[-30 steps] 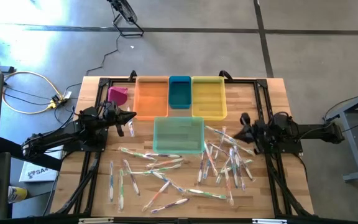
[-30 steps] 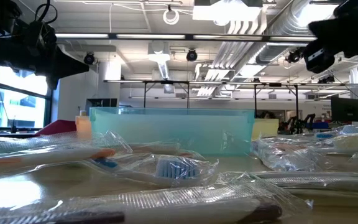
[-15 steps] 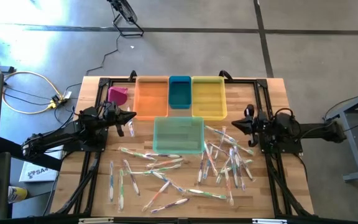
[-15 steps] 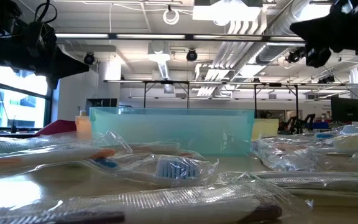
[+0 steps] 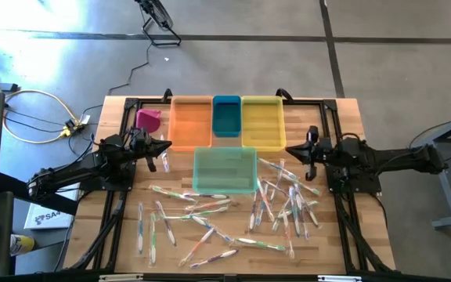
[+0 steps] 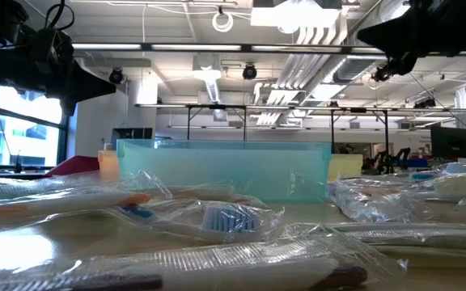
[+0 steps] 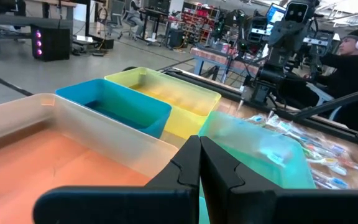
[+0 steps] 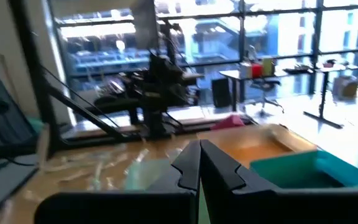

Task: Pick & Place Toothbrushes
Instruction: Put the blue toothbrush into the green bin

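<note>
Bare wood lies between the left gripper point(image 5: 165, 147) and the green bin point(image 5: 225, 170); toothbrushes point(image 5: 280, 196) crowd its right.

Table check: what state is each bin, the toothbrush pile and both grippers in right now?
Orange bin: empty.
Blue bin: empty.
Yellow bin: empty.
Light green bin: empty.
Toothbrushes: scattered loose on the table.
Left gripper: shut, empty.
Right gripper: shut, empty.

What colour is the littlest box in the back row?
The littlest box is blue, clearest in the high view.

Two dark jointed arms, black end effectors
</note>
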Robot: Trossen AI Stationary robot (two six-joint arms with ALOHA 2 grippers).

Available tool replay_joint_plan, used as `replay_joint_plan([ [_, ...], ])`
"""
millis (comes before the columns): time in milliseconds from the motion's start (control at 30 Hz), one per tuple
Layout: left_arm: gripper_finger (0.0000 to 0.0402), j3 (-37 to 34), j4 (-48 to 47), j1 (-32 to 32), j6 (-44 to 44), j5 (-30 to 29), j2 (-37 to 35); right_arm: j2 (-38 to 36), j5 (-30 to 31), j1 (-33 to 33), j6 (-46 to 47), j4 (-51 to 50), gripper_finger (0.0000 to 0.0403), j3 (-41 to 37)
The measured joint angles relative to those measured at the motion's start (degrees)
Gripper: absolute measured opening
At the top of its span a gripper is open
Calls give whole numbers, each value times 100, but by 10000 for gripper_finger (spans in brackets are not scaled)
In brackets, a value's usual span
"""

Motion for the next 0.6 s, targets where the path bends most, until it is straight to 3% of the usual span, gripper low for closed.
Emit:
replay_joint_plan([
  [267,0,2,4,-1,0,-1,0,979,350,-2,323,444,2,19],
  [600,0,2,7,1,0,-1,1,1440,742,0,1305,628,2,19],
])
